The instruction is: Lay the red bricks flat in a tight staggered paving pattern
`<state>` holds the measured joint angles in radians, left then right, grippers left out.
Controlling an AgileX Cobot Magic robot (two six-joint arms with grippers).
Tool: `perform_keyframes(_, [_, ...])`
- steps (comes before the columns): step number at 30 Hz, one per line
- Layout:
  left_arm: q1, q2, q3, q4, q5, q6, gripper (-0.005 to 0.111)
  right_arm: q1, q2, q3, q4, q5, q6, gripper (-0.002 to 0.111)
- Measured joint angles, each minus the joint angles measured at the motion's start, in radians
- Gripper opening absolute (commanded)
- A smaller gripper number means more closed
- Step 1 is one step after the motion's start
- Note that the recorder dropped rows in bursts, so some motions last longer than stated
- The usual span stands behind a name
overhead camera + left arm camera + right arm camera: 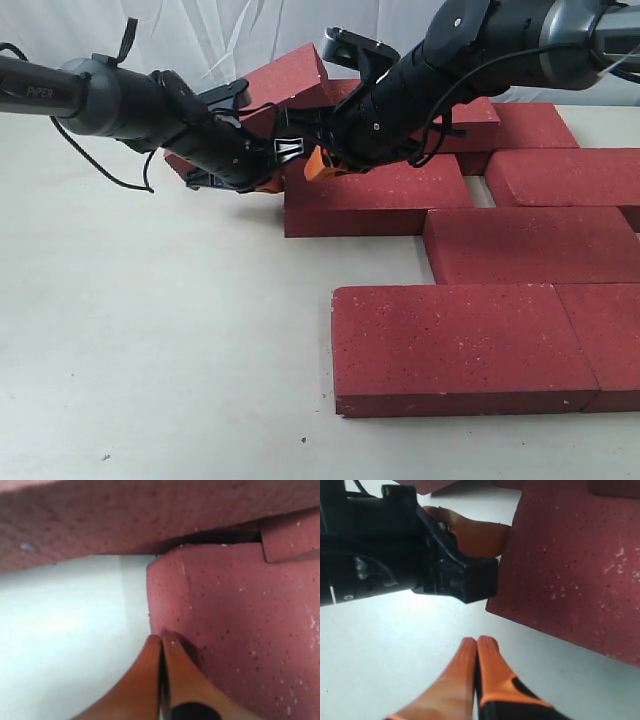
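Lying staggered, speckled red bricks (460, 345)

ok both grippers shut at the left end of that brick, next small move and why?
Probably a short push rightward in the exterior view with the left gripper. Its shut tips touch the left end of the brick, and a strip of table shows between that brick and its right-hand neighbour. The right gripper, also shut, hangs beside it over the table.
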<state>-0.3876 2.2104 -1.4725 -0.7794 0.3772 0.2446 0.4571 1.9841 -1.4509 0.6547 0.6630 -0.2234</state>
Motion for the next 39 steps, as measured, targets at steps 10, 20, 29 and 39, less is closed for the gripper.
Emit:
perform_keyframes(10, [0.017, 0.000, -0.068, 0.072, 0.116, -0.006, 0.000, 0.000, 0.000, 0.000, 0.000, -0.007, 0.000, -0.001])
perform_keyframes(20, [0.018, 0.013, -0.108, 0.144, 0.160, -0.008, 0.000, 0.000, 0.000, 0.000, 0.000, -0.015, 0.000, -0.001])
perform_keyframes(29, [0.054, 0.017, -0.165, 0.238, 0.236, -0.085, 0.000, 0.000, 0.000, 0.000, 0.000, -0.019, 0.000, -0.001])
perform_keyframes(39, [0.021, 0.075, -0.169, 0.201, 0.265, -0.104, 0.000, 0.000, 0.000, 0.000, 0.000, -0.021, 0.000, -0.001])
